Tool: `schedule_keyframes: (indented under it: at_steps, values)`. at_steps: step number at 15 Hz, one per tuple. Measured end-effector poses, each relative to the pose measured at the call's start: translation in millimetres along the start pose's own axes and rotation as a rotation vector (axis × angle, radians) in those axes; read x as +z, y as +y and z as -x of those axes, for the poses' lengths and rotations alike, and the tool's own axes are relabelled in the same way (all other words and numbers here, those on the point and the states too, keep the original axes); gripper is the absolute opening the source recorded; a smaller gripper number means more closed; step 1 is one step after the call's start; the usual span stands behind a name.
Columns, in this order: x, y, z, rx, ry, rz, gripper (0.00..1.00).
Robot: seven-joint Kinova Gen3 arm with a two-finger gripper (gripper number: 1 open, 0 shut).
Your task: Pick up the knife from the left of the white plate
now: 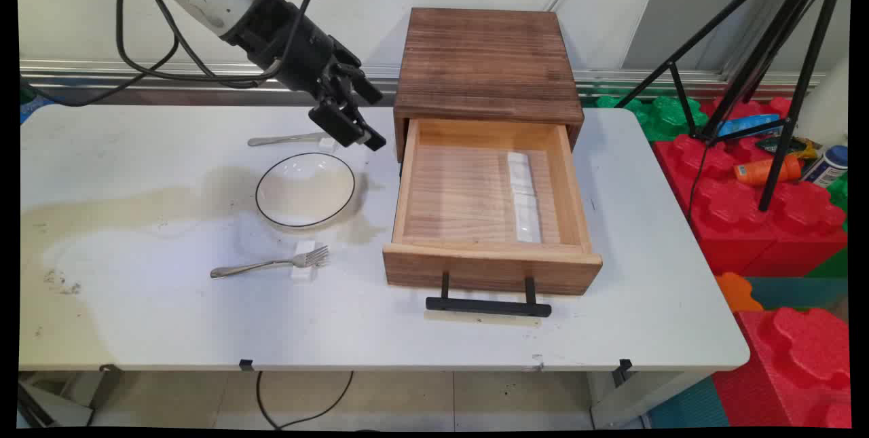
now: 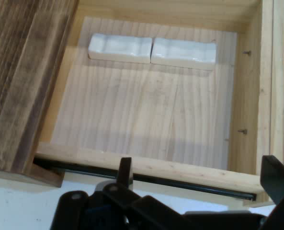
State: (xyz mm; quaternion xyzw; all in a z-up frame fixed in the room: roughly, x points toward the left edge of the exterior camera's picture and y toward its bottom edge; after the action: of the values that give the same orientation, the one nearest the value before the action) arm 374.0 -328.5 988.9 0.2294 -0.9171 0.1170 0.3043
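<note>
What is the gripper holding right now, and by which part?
Nothing. The gripper is open and empty, hanging above the table between the bowl and the open drawer.

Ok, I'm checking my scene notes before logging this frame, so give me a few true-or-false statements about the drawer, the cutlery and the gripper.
1. The drawer is pulled open. True.
2. The drawer holds a fork. False: the only things in it are two white rests lying end to end near one side.
3. The fork lies on the table, tines propped on a small white block. True.
4. The bowl sits on top of the wooden cabinet. False: it stands on the table left of the drawer.
5. The gripper holds a spoon. False: its fingers are open and empty, above the table beside the drawer's back left corner.
</note>
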Motion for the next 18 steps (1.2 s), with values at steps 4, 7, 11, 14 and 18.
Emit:
schedule_keyframes:
  at_steps: [4, 7, 11, 14, 18]
  values:
    - [-4.3, -4.1, 6.7, -0.009, -0.007, -0.004, 1.0]
    - [-13.2, -15.0, 18.6, -0.022, -0.025, -0.025, 1.0]
    - [-28.0, -34.7, 34.7, -0.032, -0.053, -0.059, 1.0]
    - [-34.9, -46.1, 45.2, -0.05, -0.077, -0.086, 1.0]
    - [-36.5, -74.6, 63.6, -0.083, -0.141, -0.147, 1.0]
